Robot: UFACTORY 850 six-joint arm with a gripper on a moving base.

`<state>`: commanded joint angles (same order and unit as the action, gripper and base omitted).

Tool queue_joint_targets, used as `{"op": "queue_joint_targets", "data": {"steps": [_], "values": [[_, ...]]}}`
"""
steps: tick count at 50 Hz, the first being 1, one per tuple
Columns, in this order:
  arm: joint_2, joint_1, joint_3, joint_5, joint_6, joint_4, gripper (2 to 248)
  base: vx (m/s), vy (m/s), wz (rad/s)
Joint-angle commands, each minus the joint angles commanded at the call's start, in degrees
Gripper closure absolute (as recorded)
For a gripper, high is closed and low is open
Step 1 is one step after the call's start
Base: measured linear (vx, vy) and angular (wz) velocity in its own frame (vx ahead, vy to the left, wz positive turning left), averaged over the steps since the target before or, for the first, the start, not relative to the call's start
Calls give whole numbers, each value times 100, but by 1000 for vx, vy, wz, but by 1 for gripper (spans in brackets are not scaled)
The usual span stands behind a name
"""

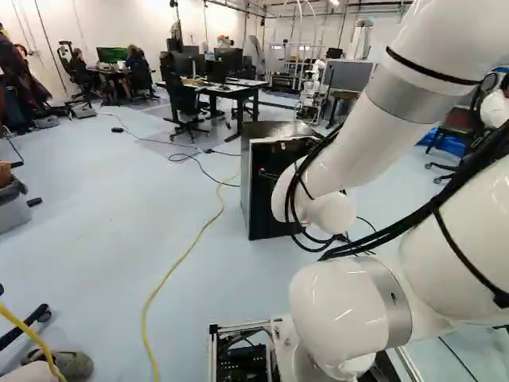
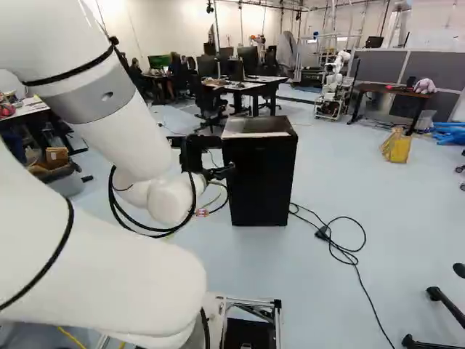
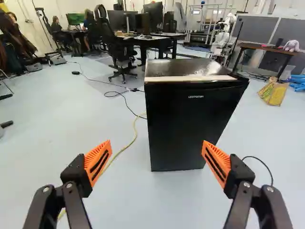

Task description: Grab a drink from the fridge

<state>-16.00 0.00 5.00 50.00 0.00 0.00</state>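
The white arm [image 1: 342, 167] is set nearest the camera in both base views, and its bulk is spread over the right of the left base view and the left of the right base view. At its end the gripper [image 2: 220, 172] is held released, its two fingers spread wide, with floor seen between their orange pads [image 3: 98, 162] in the wrist view.

The black fridge [image 3: 193, 124] is placed ahead of the gripper, apart from the fingertips. Its front is turned toward the gripper, its door is seen closed, and its top front edge is marked by a pale strip. Where the drink is cannot be told.

Pale floor [image 1: 95, 231] is spread to the left of the fridge in the left base view. It is crossed by a yellow cable [image 1: 171, 274], which is laid in a long curve toward the fridge's side. To the fridge's right in the right base view, a dark cable [image 2: 349, 251] is looped on the floor, its tail trailed toward the view's foot.

The outer margins are bounded by a grey bin [image 1: 12, 208] at the left of the left base view, and by a chair base [image 2: 445, 309] at the right of the right base view. Farther back, an office chair [image 3: 121, 55] and a desk [image 3: 162, 40] are seen beyond the fridge.
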Motion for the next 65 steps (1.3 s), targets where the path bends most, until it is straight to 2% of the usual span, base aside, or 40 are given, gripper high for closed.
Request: {"op": "queue_joint_targets", "data": {"steps": [65], "values": [[0,0,0,0,0,0,3,66,32,-9]]}}
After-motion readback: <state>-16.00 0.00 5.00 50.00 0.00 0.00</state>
